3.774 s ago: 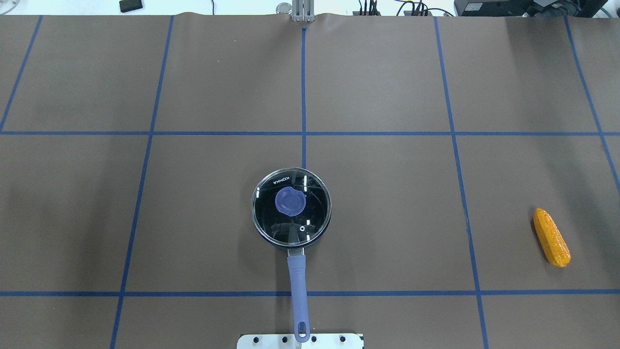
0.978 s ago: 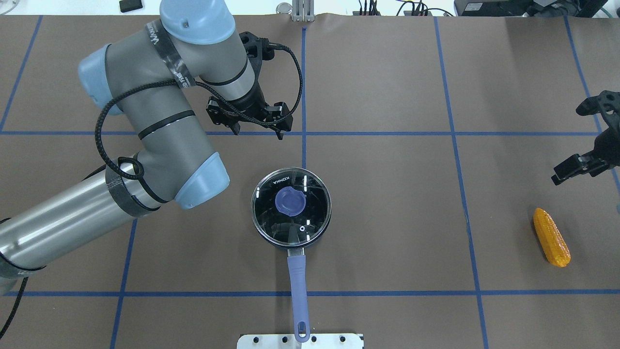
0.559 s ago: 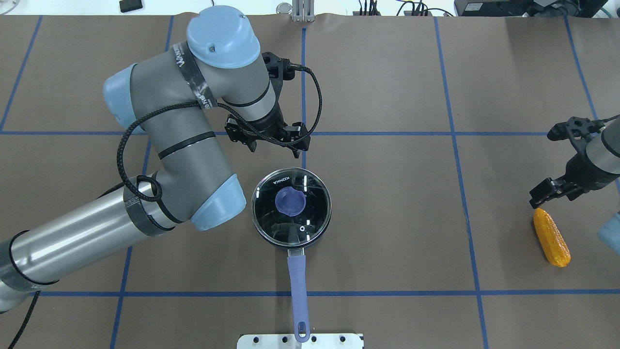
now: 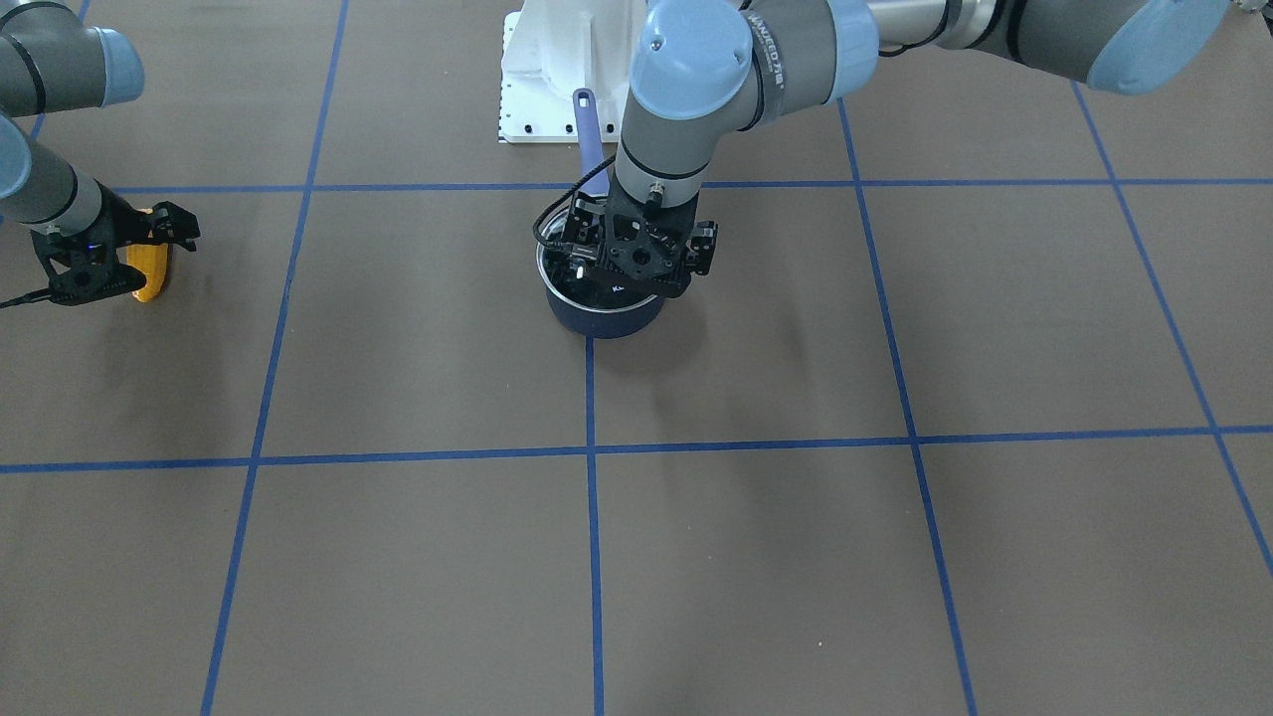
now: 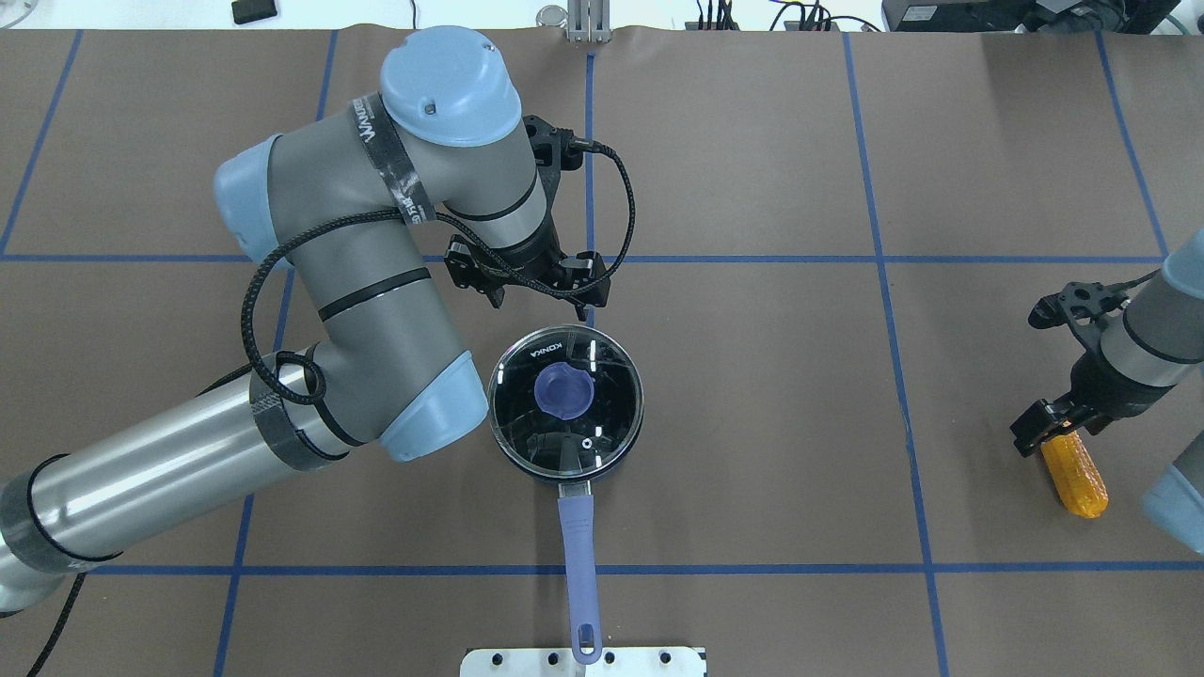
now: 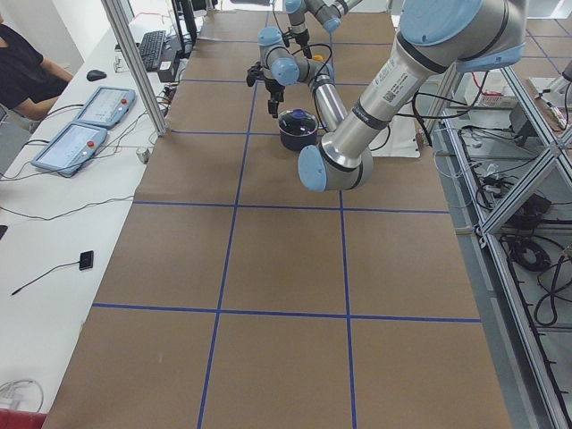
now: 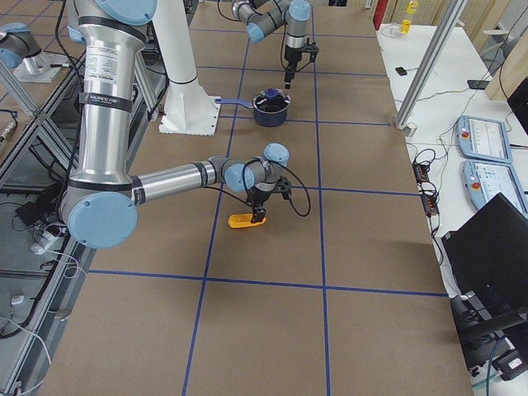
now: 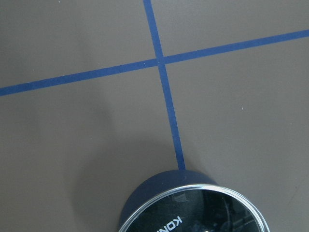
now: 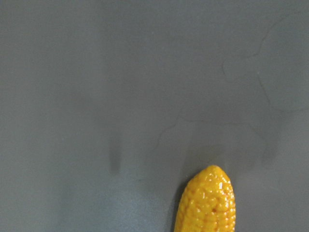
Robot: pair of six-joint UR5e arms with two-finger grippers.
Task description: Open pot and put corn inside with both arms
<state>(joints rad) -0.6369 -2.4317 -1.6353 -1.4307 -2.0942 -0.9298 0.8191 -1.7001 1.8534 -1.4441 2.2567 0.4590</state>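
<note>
The pot (image 5: 523, 451) stands at the table's middle with its glass lid (image 5: 602, 414) on and its blue knob (image 5: 562, 390) up. The lavender handle (image 5: 576, 541) points toward my base. My left gripper (image 5: 538, 301) is open and hovers by the pot's far rim, clear of the knob; it shows in the front view (image 4: 627, 270) too. The left wrist view shows only the lid's far edge (image 8: 193, 208). The corn (image 5: 1074, 478) lies at the right. My right gripper (image 5: 1052, 431) looks open and empty over the corn's far tip (image 9: 207, 203).
Brown mat with blue tape grid lines (image 5: 591, 188). A white base plate (image 5: 527, 660) sits under the end of the pot's handle at the near edge. An operator (image 6: 22, 67) and control tablets (image 6: 85, 121) are beside the table's far side.
Both arms came into view. The left gripper moved right and nearer, up to the pot's far rim. The right gripper moved in and down over the corn's far end.
</note>
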